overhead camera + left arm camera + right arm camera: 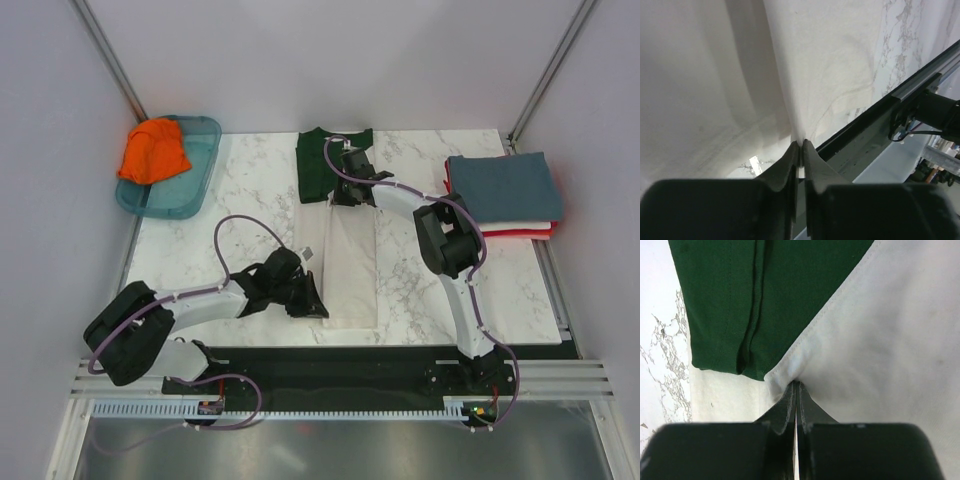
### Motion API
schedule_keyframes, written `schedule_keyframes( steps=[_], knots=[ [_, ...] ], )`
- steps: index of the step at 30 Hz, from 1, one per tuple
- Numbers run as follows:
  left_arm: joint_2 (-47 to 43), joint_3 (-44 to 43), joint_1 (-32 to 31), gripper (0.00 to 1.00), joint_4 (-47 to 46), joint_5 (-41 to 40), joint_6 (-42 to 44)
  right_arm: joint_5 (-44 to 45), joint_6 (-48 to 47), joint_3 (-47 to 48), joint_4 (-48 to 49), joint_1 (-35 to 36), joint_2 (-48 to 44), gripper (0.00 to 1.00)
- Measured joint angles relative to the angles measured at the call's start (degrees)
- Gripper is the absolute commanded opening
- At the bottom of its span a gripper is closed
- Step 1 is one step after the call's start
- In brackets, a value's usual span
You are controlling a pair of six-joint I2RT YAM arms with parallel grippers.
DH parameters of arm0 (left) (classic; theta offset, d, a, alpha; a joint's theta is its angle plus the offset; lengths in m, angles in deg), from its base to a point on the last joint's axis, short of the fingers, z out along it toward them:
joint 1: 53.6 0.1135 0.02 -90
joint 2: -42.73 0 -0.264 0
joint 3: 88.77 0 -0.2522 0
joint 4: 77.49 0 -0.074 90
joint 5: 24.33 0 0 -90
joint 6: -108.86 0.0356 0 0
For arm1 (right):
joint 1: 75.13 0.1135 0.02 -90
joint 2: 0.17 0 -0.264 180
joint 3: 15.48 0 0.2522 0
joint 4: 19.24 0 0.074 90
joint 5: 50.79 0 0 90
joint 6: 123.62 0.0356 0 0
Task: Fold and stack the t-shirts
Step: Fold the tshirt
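Mid-desk (250, 190), cream t-shirt (350, 265) lies as a long strip running near to far, green sleeves at the far end. Left fingers (804, 149) closed tight, pinching a fold of cream cloth at the strip's near left edge. Right fingers (799, 390) clamped together on cream cloth just beside the green sleeve seam. Far right: folded stack (503, 187), slate-blue over white and red. Far left: orange t-shirt (153, 150) bunched in teal tray (200, 175).
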State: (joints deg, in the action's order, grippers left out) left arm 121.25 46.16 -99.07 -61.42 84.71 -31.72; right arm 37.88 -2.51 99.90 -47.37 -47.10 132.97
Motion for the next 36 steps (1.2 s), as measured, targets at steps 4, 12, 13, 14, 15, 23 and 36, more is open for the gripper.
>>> schedule_keyframes(
  steps=[4, 12, 13, 14, 15, 23, 36],
  knots=[
    [-0.8, 1.0, -0.2, 0.42, -0.6, 1.7, -0.9, 0.0, 0.0, 0.1, -0.1, 0.0, 0.0, 0.04],
    [-5.7, 0.5, -0.4, 0.52, 3.6, 1.4, -0.9, -0.3, -0.4, 0.5, -1.6, 0.0, -0.5, 0.18],
    [-6.2, -0.3, -0.3, 0.52, 5.1, 0.8, -0.6, -0.4, -0.5, 0.5, -2.2, 0.0, -0.8, 0.19],
    [-6.8, -1.3, 0.0, 0.53, 6.6, 0.3, -0.1, -0.6, -0.7, 0.5, -2.8, 0.0, -1.2, 0.21],
    [-7.5, -2.2, 0.5, 0.54, 8.0, -0.1, 0.5, -0.7, -0.9, 0.5, -3.3, 0.0, -1.9, 0.23],
    [-14.0, -4.5, 8.7, 0.61, 16.1, -3.8, 5.2, -0.8, -2.7, -13.0, -4.0, 0.1, -20.4, 0.29],
    [-14.4, 0.7, 13.4, 0.71, 19.0, -5.9, 7.5, -1.5, 1.8, -59.4, -9.0, 2.8, -57.5, 0.45]
  ],
)
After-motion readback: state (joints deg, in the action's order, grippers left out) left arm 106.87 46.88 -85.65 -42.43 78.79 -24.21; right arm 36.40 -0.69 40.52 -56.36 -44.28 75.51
